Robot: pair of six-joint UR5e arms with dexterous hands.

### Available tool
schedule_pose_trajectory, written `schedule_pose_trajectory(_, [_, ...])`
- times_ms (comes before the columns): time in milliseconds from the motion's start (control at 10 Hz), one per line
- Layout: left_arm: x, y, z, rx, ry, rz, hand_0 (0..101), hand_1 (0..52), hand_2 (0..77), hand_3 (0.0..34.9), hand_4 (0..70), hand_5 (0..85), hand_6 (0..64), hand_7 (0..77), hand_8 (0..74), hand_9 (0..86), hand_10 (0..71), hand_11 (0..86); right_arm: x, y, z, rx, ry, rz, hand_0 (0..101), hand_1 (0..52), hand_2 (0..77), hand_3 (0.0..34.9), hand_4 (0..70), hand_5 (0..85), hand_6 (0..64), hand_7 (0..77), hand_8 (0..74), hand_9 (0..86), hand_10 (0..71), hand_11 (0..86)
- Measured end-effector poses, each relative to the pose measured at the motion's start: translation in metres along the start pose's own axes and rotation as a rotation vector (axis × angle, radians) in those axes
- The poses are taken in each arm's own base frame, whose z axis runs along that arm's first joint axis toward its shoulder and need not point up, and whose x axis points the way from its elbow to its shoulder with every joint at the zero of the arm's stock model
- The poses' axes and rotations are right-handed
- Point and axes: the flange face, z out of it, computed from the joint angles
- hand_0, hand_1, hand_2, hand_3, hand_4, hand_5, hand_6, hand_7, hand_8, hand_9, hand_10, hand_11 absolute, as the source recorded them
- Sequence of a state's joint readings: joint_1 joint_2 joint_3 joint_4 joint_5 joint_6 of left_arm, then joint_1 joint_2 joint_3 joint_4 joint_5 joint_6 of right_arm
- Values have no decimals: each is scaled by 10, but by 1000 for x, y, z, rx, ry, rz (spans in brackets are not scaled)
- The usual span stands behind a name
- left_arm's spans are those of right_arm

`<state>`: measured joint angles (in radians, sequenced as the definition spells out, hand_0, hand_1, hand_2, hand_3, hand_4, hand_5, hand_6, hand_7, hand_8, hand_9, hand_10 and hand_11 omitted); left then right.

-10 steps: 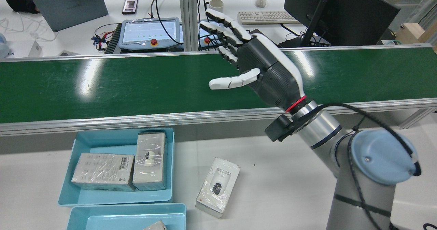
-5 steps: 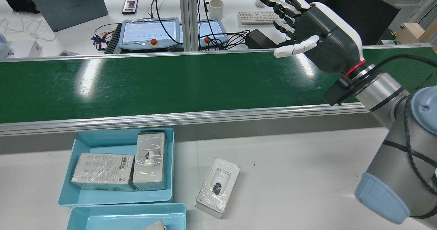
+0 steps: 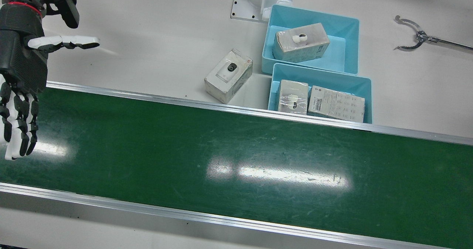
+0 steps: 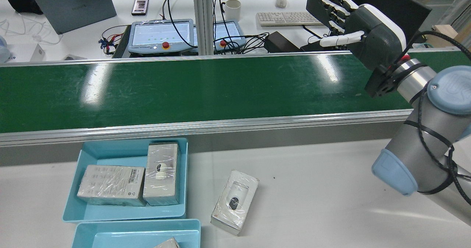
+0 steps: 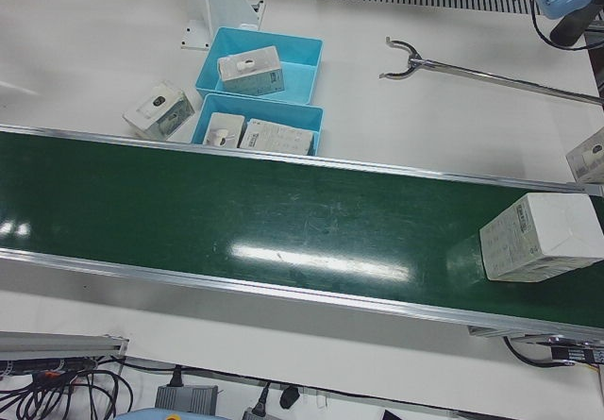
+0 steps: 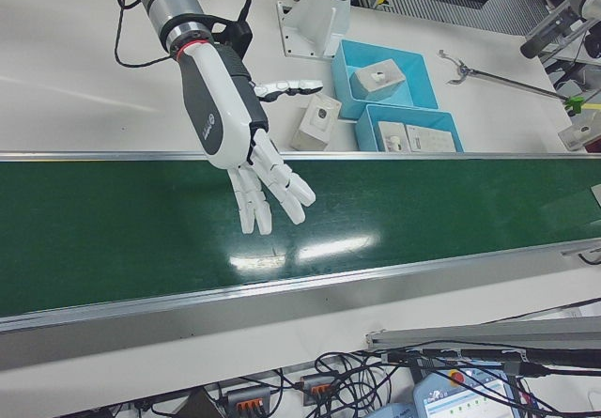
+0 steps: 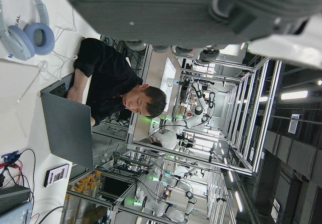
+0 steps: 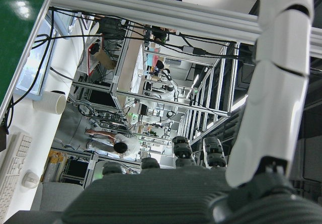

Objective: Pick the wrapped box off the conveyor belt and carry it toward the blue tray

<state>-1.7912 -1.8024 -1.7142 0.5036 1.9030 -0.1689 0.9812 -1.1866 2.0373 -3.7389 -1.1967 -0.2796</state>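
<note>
My right hand (image 6: pixel 239 108) hangs over belt (image 3: pixel 236 156), fingers (image 6: pixel 268 185) spread, empty, ready for catch. Box (image 5: pixel 538 238) rides belt at far end, 3 o'clock in left-front view. Tray (image 4: pixel 125 178) on counter (image 4: pixel 312 189), two boxes inside. Left hand fingers: cannot tell.

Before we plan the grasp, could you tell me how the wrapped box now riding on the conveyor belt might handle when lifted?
The wrapped box looks rigid and square-edged, so it should hold shape. Its glossy film wrap may be slippery. It rests on a flat face on the belt, so rolling seems unlikely.
</note>
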Motion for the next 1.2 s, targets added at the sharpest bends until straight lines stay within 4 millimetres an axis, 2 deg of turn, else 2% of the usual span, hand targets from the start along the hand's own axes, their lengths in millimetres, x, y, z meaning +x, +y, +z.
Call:
schedule_pose_trajectory(100, [0,0,0,0,0,0,0,0,5,0,0,11,0,0,0,0,5,0,-3,3,11,-3,-15,6,455,115,98,165,0,120,0,5,0,11,0,11])
schedule_pose_trajectory(200, [0,0,0,0,0,0,0,0,5,0,0,11,0,0,0,0,5,0,-4,13,28,-18,-26,12,438,115,98,75,0,136,0,22,0,11,0,5])
schedule_pose_trajectory(300, [0,0,0,0,0,0,0,0,5,0,0,11,0,0,0,0,5,0,-5,24,43,-39,-37,18,435,109,98,53,0,136,0,11,0,11,0,5])
schedule_pose_trajectory(500, [0,0,0,0,0,0,0,0,5,0,0,11,0,0,0,0,0,0,-7,30,59,-82,-51,16,435,109,98,53,0,136,0,11,0,11,0,5])
schedule_pose_trajectory(600, [0,0,0,0,0,0,0,0,5,0,0,11,0,0,0,0,0,0,-5,26,61,-94,-47,15,424,93,93,47,0,93,0,5,16,11,0,5])
schedule_pose_trajectory(700, [0,0,0,0,0,0,0,0,5,0,0,11,0,0,0,0,0,0,-2,20,62,-102,-37,15,411,93,71,26,0,49,0,5,16,11,0,5])
schedule_pose_trajectory(900, [0,0,0,0,0,0,0,0,5,0,0,11,0,0,0,0,0,0,8,3,70,-108,-19,21,410,87,87,20,0,60,0,5,16,16,0,5])
schedule_pose_trajectory(1000, [0,0,0,0,0,0,0,0,5,0,0,11,0,0,0,0,0,0,11,-4,73,-107,-15,24,409,87,76,3,0,38,0,5,16,27,5,16])
schedule_pose_trajectory(1200, [0,0,0,0,0,0,0,0,11,0,0,11,0,0,0,0,0,0,12,-10,74,-106,-13,27,409,87,76,5,0,38,0,5,16,27,5,22])
